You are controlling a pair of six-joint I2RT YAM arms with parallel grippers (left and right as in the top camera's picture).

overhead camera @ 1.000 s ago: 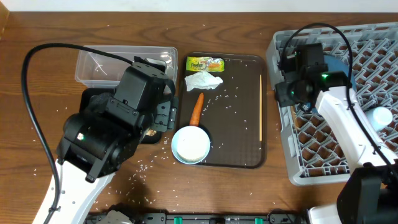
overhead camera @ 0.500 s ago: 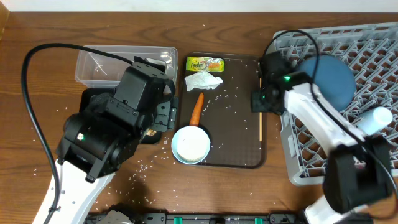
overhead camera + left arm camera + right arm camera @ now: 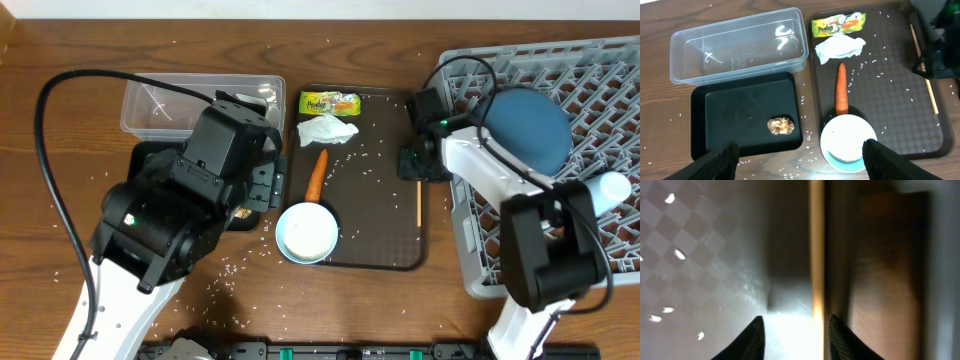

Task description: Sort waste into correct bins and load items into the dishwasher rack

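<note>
My right gripper (image 3: 414, 166) (image 3: 795, 341) is open, low over the right edge of the brown serving tray (image 3: 385, 235). A wooden chopstick (image 3: 816, 245) lies between its fingers, close to the right one; the chopsticks (image 3: 418, 205) also show in the left wrist view (image 3: 928, 92). My left gripper (image 3: 801, 164) is open and empty above the table. Below it are the black tray (image 3: 735, 107) holding the brown lump (image 3: 781, 126), the clear tub (image 3: 740, 45) and the white bowl (image 3: 847, 142). The carrot (image 3: 317, 172), napkin (image 3: 327, 129) and wrapper (image 3: 330, 102) lie on the brown tray.
The grey dishwasher rack (image 3: 600, 70) at the right holds the blue plate (image 3: 528, 128) and a white cup (image 3: 612, 188). Rice grains (image 3: 235, 265) are scattered on the table and the brown tray. My left arm (image 3: 180, 210) covers most of the black tray from above.
My right arm has swung left from the rack to the brown tray's right edge and come down over the chopsticks. The left arm has not moved.
</note>
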